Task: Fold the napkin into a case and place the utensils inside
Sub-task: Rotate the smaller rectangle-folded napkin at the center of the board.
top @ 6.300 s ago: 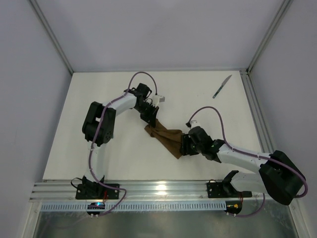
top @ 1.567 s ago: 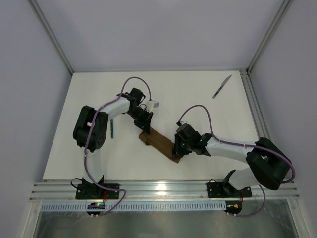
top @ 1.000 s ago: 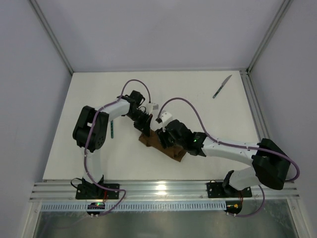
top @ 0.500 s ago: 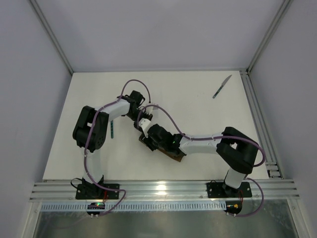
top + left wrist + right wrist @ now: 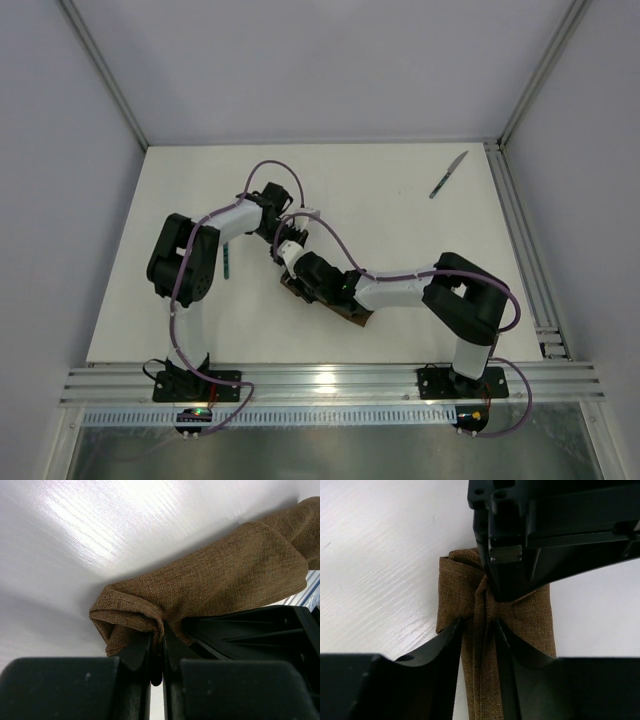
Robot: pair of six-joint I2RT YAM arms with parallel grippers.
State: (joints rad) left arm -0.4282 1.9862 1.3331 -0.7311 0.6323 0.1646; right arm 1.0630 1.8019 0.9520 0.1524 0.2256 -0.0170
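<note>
The napkin [image 5: 350, 311] lies folded into a narrow dark brown strip on the table. In the left wrist view my left gripper [image 5: 156, 639] is shut on a raised fold at the strip's end [image 5: 225, 575]. From above, the left gripper [image 5: 280, 248] sits at the strip's upper-left end. My right gripper [image 5: 297, 282] is right next to it. Its jaws [image 5: 479, 630] straddle a raised ridge of the napkin [image 5: 530, 615], narrowed but with a little gap on the left side. The knife [image 5: 449, 175] lies far right at the back. The fork [image 5: 227, 260], with a teal handle, lies beside the left arm.
The left gripper's black body [image 5: 545, 530] fills the top of the right wrist view, almost touching the right fingers. The right arm's purple cable [image 5: 330, 235] loops over the napkin. An aluminium rail [image 5: 520, 230] runs along the table's right edge.
The right gripper has slid along the napkin from its lower-right end to its upper-left end, beside the left gripper, and its jaws have narrowed. The left gripper has moved a little, still shut on the cloth.
</note>
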